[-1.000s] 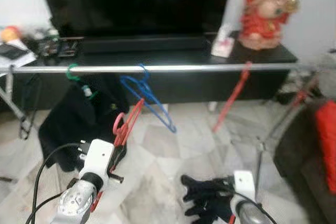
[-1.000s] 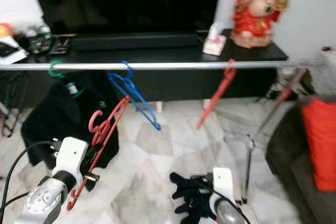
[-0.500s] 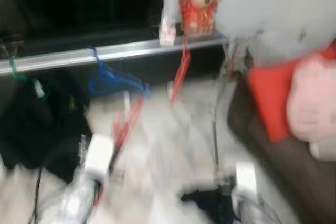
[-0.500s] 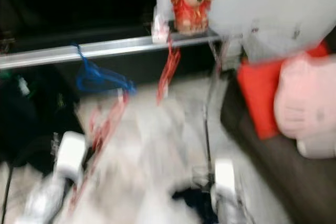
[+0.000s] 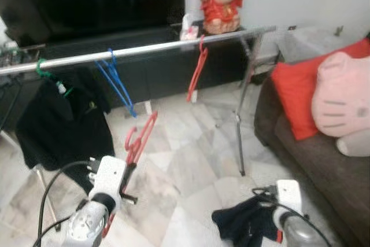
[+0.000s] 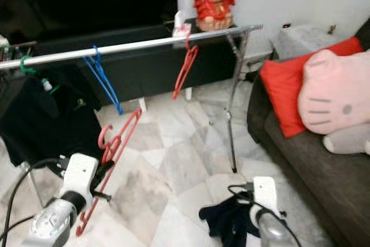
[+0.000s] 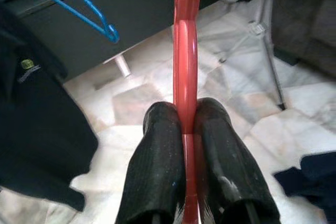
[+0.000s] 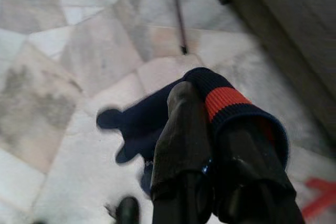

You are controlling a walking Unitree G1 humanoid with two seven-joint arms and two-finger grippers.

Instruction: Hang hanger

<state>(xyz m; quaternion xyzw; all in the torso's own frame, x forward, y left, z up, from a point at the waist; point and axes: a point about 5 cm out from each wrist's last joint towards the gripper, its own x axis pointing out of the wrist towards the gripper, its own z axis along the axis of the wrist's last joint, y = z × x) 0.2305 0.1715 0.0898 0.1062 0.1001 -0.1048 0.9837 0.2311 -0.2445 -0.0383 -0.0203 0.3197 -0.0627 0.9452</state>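
Landmark: the silver clothes rail point(image 5: 144, 49). The left gripper point(image 7: 185, 124) is below and in front of the rail, fingers clenched on a red hanger point(image 5: 139, 139) that is not yet on the rail. On the rail hang a green hanger point(image 5: 43, 70) carrying a black garment point(image 5: 63, 125), a blue hanger point(image 5: 117, 82) and a second red hanger point(image 5: 196, 73). The right gripper point(image 8: 212, 124), low and forward of the rail's stand point(image 5: 238, 120), grasps a dark navy garment with a red band point(image 8: 220, 100).

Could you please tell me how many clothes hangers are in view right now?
4. On the rail: a green hanger carrying a black garment, a blue hanger and a red hanger. The left gripper holds another red hanger. Others may be hidden.
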